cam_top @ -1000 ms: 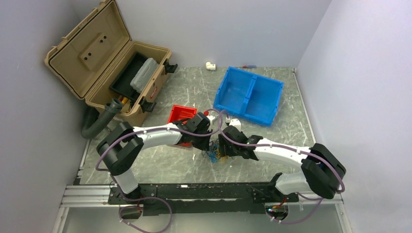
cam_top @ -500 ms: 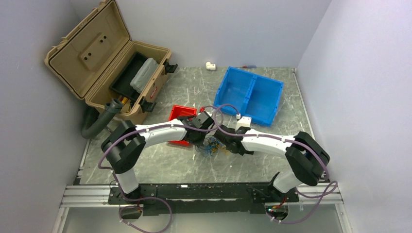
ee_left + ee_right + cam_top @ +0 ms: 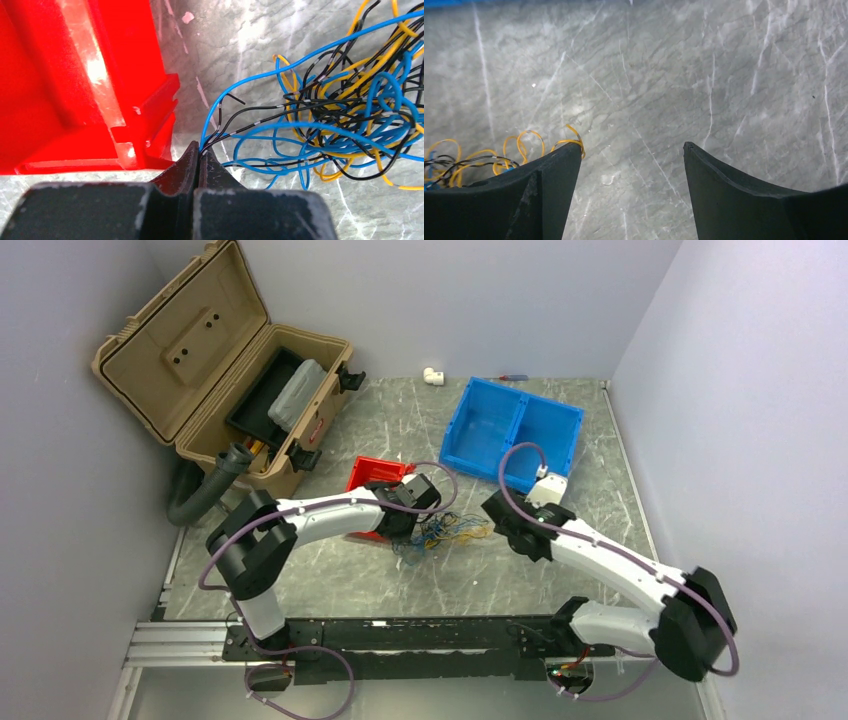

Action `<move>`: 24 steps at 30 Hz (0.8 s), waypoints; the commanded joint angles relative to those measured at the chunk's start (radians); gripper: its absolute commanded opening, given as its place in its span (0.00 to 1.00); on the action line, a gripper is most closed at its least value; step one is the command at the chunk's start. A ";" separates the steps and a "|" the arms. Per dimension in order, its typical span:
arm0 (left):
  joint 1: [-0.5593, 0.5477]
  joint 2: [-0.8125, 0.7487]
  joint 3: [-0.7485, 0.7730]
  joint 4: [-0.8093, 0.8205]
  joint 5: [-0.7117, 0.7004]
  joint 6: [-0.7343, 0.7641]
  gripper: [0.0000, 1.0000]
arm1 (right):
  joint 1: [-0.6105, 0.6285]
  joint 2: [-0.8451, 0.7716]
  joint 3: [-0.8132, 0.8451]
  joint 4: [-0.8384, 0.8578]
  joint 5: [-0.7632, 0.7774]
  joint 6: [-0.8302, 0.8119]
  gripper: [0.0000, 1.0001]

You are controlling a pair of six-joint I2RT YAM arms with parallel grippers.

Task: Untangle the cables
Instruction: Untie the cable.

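Right now the cables (image 3: 447, 533) sit as 1 loose tangle of blue, yellow-orange & black strands on the table (image 3: 450, 585), just right of the red bin (image 3: 370, 474); the left gripper (image 3: 414, 528) is at the red bin's near-right corner, pressed shut, w/ a few blue & black strands pinched at the very tips; in the left wrist view those strands leave the left gripper (image 3: 199, 150) and fan out into the cables (image 3: 345, 125), away from the red bin (image 3: 75, 85); the right gripper (image 3: 498, 510) is farther right of the red bin, beyond the tangle, jaws spread wide w/ only bare table between them; in the right wrist view the right gripper (image 3: 631, 147) has a few yellow-orange loops of the cables (image 3: 524, 145) beside 1 finger, on the red-bin side; can't tell if they touch it. A blue bin (image 3: 515, 435) w/ 2 compartments sits behind & right of the red bin; an open tan toolbox (image 3: 190, 350) sits behind & left of it.
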 commanded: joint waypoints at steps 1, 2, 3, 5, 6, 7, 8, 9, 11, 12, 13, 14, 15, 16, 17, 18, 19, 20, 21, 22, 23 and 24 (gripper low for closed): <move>0.000 -0.072 -0.028 0.055 0.080 0.067 0.00 | -0.035 -0.148 -0.014 0.030 -0.008 -0.119 0.76; -0.001 -0.092 -0.050 0.103 0.140 0.082 0.00 | -0.035 -0.187 -0.027 0.090 -0.059 -0.189 0.76; 0.000 -0.111 -0.068 0.149 0.209 0.094 0.00 | -0.035 -0.232 -0.049 0.170 -0.131 -0.279 0.77; 0.000 -0.135 -0.094 0.225 0.303 0.100 0.00 | -0.035 -0.313 -0.099 0.310 -0.302 -0.407 0.79; 0.001 -0.141 -0.102 0.255 0.350 0.097 0.00 | -0.035 -0.360 -0.121 0.363 -0.402 -0.450 0.80; 0.005 -0.142 -0.111 0.281 0.390 0.094 0.00 | -0.035 -0.389 -0.141 0.404 -0.469 -0.466 0.80; 0.009 -0.139 -0.120 0.310 0.439 0.092 0.00 | -0.035 -0.408 -0.159 0.455 -0.528 -0.481 0.80; 0.015 -0.131 -0.127 0.340 0.486 0.088 0.00 | -0.034 -0.419 -0.176 0.476 -0.581 -0.501 0.80; 0.021 -0.112 -0.135 0.384 0.555 0.074 0.00 | -0.034 -0.409 -0.200 0.533 -0.651 -0.521 0.80; 0.022 -0.100 -0.136 0.395 0.572 0.067 0.00 | -0.033 -0.385 -0.205 0.539 -0.677 -0.527 0.80; 0.021 -0.091 -0.136 0.407 0.582 0.062 0.00 | -0.027 -0.352 -0.201 0.525 -0.668 -0.528 0.80; 0.022 -0.080 -0.133 0.412 0.590 0.059 0.00 | -0.005 -0.306 -0.185 0.503 -0.642 -0.531 0.80; 0.023 -0.070 -0.130 0.420 0.594 0.057 0.00 | 0.018 -0.264 -0.167 0.484 -0.606 -0.536 0.80; 0.022 -0.064 -0.128 0.422 0.597 0.055 0.00 | 0.048 -0.217 -0.140 0.462 -0.567 -0.536 0.80; 0.022 -0.058 -0.125 0.420 0.596 0.054 0.00 | 0.071 -0.181 -0.123 0.452 -0.537 -0.533 0.80; 0.022 -0.054 -0.120 0.416 0.592 0.055 0.00 | 0.084 -0.152 -0.116 0.452 -0.527 -0.534 0.79; 0.022 -0.050 -0.116 0.410 0.588 0.058 0.00 | 0.095 -0.129 -0.111 0.461 -0.526 -0.537 0.79; 0.023 -0.048 -0.112 0.404 0.580 0.061 0.00 | 0.104 -0.116 -0.110 0.470 -0.523 -0.538 0.79; 0.022 -0.046 -0.106 0.396 0.573 0.063 0.00 | 0.113 -0.102 -0.111 0.480 -0.520 -0.539 0.78; 0.022 -0.045 -0.105 0.391 0.567 0.065 0.00 | 0.121 -0.090 -0.110 0.489 -0.518 -0.541 0.78; 0.022 -0.046 -0.104 0.388 0.560 0.066 0.00 | 0.126 -0.077 -0.111 0.495 -0.518 -0.544 0.78; 0.022 -0.048 -0.105 0.387 0.554 0.067 0.00 | 0.130 -0.061 -0.113 0.505 -0.524 -0.548 0.78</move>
